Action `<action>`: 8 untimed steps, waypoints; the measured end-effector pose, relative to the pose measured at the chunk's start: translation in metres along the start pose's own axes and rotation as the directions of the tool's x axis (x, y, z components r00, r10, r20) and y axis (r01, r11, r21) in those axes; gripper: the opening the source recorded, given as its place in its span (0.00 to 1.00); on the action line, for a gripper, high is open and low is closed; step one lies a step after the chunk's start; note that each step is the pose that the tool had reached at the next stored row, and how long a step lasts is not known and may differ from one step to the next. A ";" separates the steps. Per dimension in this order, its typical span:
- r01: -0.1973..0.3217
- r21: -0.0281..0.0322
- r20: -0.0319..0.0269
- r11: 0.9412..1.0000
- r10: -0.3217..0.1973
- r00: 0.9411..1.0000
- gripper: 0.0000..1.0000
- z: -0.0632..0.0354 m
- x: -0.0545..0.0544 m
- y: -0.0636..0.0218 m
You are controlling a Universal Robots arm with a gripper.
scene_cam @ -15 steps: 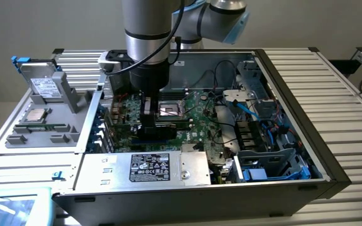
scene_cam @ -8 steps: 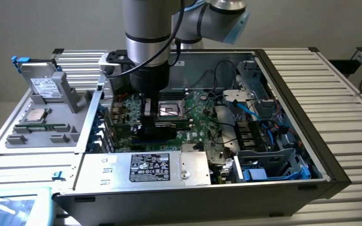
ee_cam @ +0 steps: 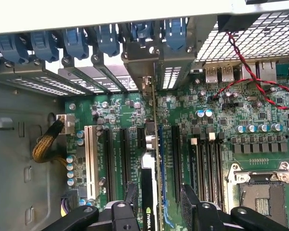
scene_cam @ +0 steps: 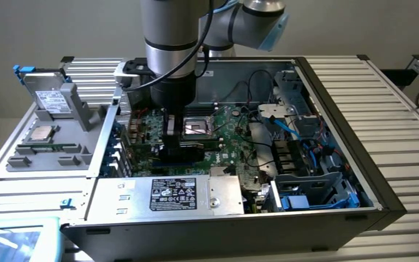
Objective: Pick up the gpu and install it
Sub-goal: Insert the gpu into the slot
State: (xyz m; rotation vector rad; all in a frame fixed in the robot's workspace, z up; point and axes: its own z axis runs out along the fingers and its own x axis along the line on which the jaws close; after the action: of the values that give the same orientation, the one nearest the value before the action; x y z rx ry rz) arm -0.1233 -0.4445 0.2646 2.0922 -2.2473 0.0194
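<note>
Gripper [ee_cam: 156, 204] stands released, jaws spread either side of the gpu [ee_cam: 149, 192] without pinching it — the card sits edge-up between the two finger pads [ee_cam: 190, 202], directly under the tool. Its long axis runs along the motherboard [ee_cam: 221, 139] slot, away from the wrist toward the rear bracket [ee_cam: 171, 72]. Whether the card is fully seated cannot be judged. In the exterior view the arm [scene_cam: 172, 60] descends into the open case [scene_cam: 326, 93] and masks the card — to the left, slot covers are in view.
</note>
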 end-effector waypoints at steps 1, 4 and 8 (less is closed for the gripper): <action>0.000 0.000 0.000 1.000 0.000 1.000 0.49 -0.0001 0.000 0.0001; 0.000 0.000 0.000 1.000 0.000 1.000 0.49 -0.0002 0.003 -0.0001; 0.000 0.000 0.000 1.000 0.000 1.000 0.49 -0.0001 0.006 -0.0003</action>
State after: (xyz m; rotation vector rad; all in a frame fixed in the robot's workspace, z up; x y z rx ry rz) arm -0.1234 -0.4501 0.2651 2.0920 -2.2476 0.0193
